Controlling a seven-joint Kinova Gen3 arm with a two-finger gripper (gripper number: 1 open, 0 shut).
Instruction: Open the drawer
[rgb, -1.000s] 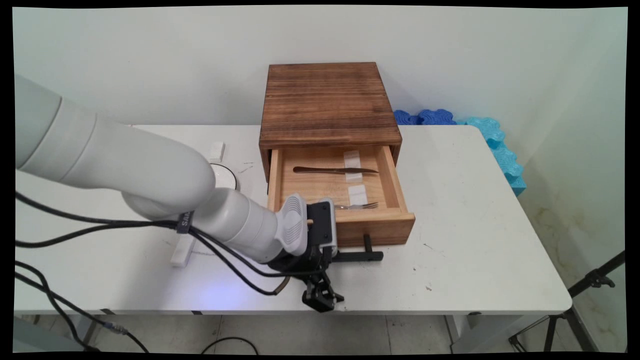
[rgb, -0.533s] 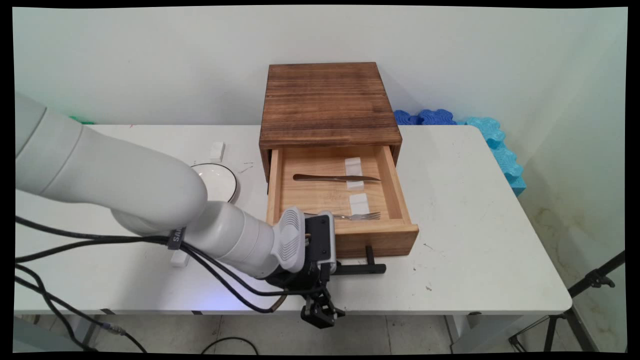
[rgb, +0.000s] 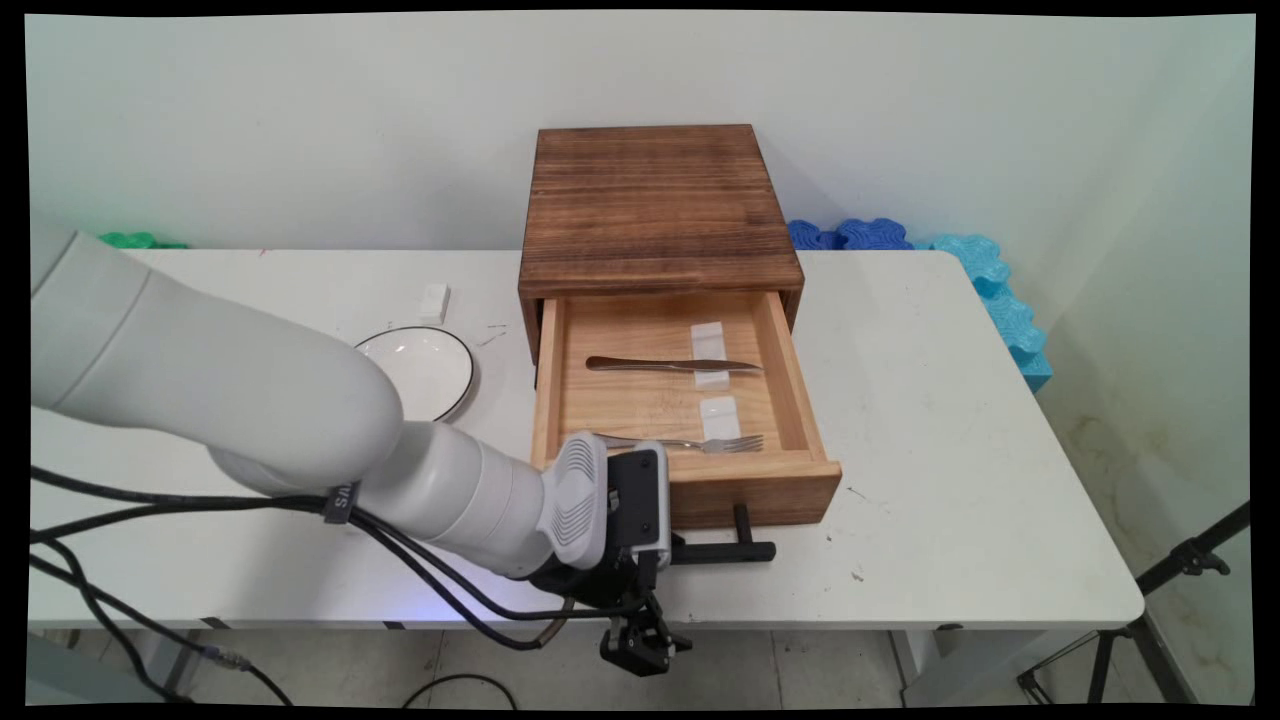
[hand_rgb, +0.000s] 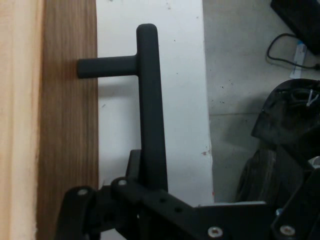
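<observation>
Here: gripper (hand_rgb: 150, 192) at lower centre of main view, open around black handle (rgb: 722, 549) of wooden drawer (rgb: 690, 490); bar runs up from betw. fingers in hand view. Drawer open, w/ knife (rgb: 672, 365) across its middle, fork (rgb: 690, 442) nearer front wall. Cabinet (rgb: 655, 205) behind. White plate (rgb: 425, 368) left of drawer, centre-left of frame, on table (rgb: 950, 450).

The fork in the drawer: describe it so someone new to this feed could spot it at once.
Find the dark wooden box at the table's back edge; its pale drawer stands pulled out toward the camera. Two pieces of cutlery lie crosswise inside. The fork is the nearer one, just behind the drawer's front wall, tines pointing right; the knife lies farther back.
</observation>
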